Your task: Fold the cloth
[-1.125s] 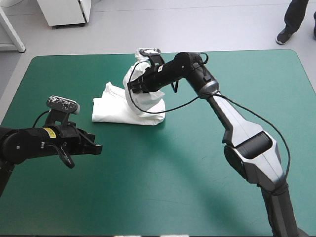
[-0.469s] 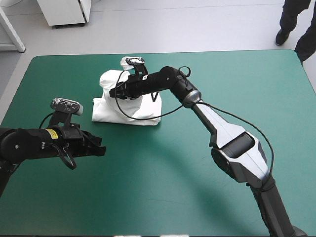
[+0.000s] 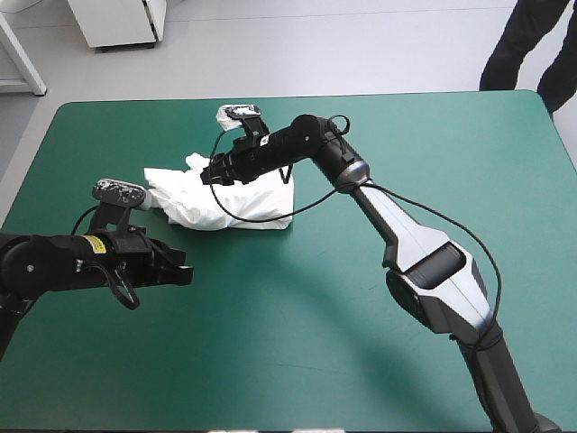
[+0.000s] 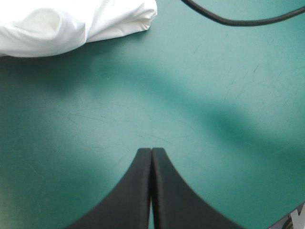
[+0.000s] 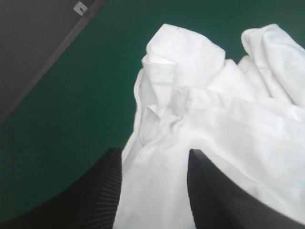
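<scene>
The white T-shirt (image 3: 236, 200) lies as a crumpled, partly folded heap on the teal-green cover, left of the middle toward the far edge. One flap reaches out to the left (image 3: 167, 180). My right gripper (image 3: 209, 171) hovers well above the heap's top. In the right wrist view its fingers stand apart, right gripper (image 5: 152, 155) open, with the T-shirt (image 5: 214, 119) lying under and ahead of them. My left gripper (image 3: 180, 271) stays near the table's left side, in front of the heap, shut and empty. The left wrist view shows the left gripper (image 4: 151, 151) well short of the T-shirt (image 4: 71, 24).
The teal-green cover (image 3: 361, 361) stretches wide in front of and to the right of the T-shirt. The table's far edge (image 3: 288, 96) runs a short way behind the heap.
My right gripper carried the raised part of the T-shirt leftward and down. The cloth now lies lower, with a flap spread out to the left. The left arm has hardly moved.
</scene>
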Controlling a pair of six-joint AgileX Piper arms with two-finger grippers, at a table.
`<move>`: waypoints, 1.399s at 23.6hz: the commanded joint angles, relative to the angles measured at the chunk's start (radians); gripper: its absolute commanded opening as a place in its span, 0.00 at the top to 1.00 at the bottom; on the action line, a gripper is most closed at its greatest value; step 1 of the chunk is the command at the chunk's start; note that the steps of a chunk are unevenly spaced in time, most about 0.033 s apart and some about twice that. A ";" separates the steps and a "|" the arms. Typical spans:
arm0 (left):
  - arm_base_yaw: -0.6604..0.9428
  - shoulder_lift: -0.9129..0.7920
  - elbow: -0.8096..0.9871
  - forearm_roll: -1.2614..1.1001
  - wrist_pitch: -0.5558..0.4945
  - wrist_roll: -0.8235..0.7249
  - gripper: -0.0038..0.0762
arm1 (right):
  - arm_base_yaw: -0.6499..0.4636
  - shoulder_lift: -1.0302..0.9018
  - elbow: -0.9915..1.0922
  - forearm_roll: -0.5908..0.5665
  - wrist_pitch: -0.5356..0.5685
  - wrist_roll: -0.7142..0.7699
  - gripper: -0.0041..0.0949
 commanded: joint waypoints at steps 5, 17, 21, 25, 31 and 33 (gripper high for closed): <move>-0.001 -0.015 -0.028 -0.032 -0.058 -0.002 0.98 | -0.035 -0.075 -0.064 -0.250 0.200 0.119 0.53; -0.001 -0.015 -0.028 -0.048 -0.066 -0.002 0.98 | -0.156 -0.061 -0.056 -0.373 0.280 0.169 0.42; -0.001 -0.015 -0.028 -0.052 -0.068 -0.002 0.98 | -0.156 -0.014 -0.029 -0.356 0.280 0.197 0.42; -0.001 -0.015 -0.028 -0.052 -0.072 -0.002 0.98 | -0.156 0.023 -0.029 -0.316 0.280 0.200 0.42; -0.001 -0.015 -0.028 -0.068 -0.083 -0.002 0.98 | -0.156 0.054 -0.029 -0.235 0.280 0.200 0.42; -0.001 -0.015 -0.028 -0.077 -0.087 -0.002 0.98 | -0.152 0.061 -0.029 -0.228 0.280 0.200 0.42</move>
